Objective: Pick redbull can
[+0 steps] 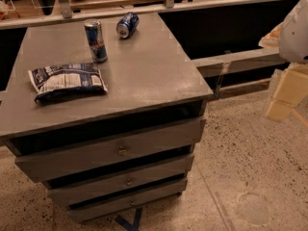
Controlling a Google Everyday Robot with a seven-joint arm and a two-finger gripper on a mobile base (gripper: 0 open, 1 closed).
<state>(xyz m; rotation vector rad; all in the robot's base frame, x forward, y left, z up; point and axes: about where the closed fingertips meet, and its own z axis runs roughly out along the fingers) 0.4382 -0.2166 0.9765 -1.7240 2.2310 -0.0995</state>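
The redbull can (pixel 96 41) is tall, slim, blue and silver with a small red mark. It stands upright at the back left of the grey cabinet top (pixel 144 76). My gripper (pixel 281 102) is at the right edge of the view, off the cabinet's right side and over the floor. It is far from the can and holds nothing I can see. A white part of the arm (pixel 296 28) shows above it.
A shorter blue soda can (pixel 127 24) lies on its side behind and to the right of the redbull can. A blue-and-white snack bag (pixel 67 81) lies flat in front of it. The cabinet has three drawers (pixel 115 150) below. A rail (pixel 144 8) runs behind.
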